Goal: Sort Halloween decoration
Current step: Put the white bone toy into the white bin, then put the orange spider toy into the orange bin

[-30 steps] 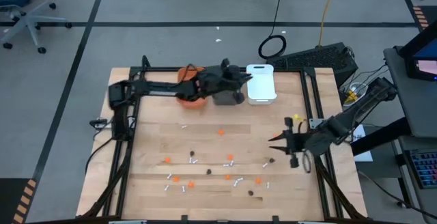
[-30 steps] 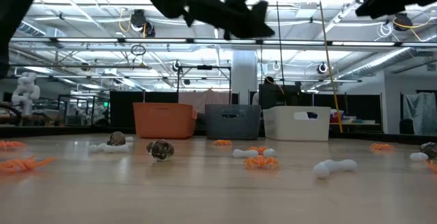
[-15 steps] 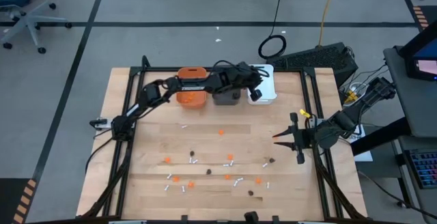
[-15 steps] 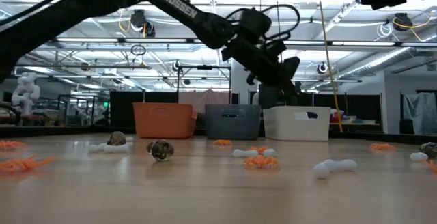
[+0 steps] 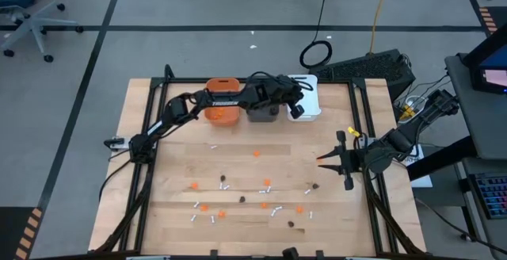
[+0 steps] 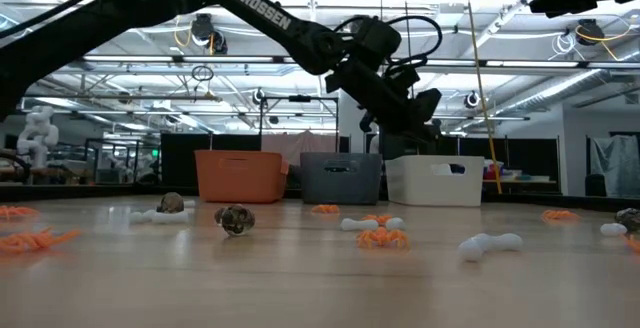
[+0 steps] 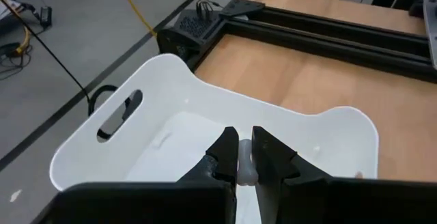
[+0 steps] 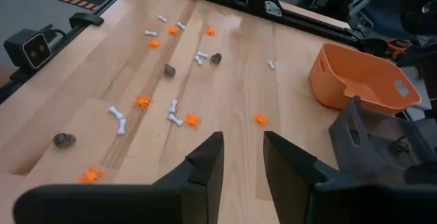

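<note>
A light wooden table (image 5: pixel 174 173) carries an orange bin (image 5: pixel 223 111), a dark grey bin (image 5: pixel 262 113) and a white bin (image 5: pixel 309 101) along its far edge, with Halloween decoration pieces (image 5: pixel 253 200) scattered toward its near edge.
</note>
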{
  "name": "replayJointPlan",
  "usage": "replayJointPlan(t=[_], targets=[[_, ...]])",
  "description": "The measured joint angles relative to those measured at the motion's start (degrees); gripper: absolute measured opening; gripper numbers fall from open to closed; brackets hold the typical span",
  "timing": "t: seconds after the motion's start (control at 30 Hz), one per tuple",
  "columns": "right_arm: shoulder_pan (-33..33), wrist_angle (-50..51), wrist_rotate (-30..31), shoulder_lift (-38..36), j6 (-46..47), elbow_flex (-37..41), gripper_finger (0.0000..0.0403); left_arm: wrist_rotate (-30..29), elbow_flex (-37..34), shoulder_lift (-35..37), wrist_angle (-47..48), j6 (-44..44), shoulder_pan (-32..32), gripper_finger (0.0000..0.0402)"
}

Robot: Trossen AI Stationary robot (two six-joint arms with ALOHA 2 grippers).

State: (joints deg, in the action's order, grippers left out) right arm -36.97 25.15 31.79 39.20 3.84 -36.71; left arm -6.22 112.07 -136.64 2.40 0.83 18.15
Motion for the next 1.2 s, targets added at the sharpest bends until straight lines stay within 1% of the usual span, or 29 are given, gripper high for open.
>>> replayJointPlan(t=[0.5,0.63,0.73,1.03,1.13,1.2], targets=[[0.0,0.0,-0.3,0.0,0.3,0.0,0.0089,-0.5,0.0,-0.8,0.7,0.5,-2.5,0.0022],[0.0,0.0,-0.3,0.0,0.4,0.0,0.0089,-0.5,0.0,-0.8,0.8,3.6,-2.5,0.0026],[0.0,0.0,-0.3,0.0,0.4,0.0,0.0089,-0.5,0.0,-0.8,1.1,5.3,-2.4,0.0047],[0.0,0.0,-0.3,0.0,0.4,0.0,0.0089,-0.5,0.0,-0.6,1.2,6.3,-3.2,0.014],[0.0,0.2,-0.3,0.0,1.0,0.0,0.0089,-0.4,-0.2,1.7,4.2,6.2,-3.8,0.0151],[0.0,1.2,-0.3,0.0,2.1,0.0,0.0089,-0.4,-0.2,4.7,7.3,4.9,-4.4,0.0152]])
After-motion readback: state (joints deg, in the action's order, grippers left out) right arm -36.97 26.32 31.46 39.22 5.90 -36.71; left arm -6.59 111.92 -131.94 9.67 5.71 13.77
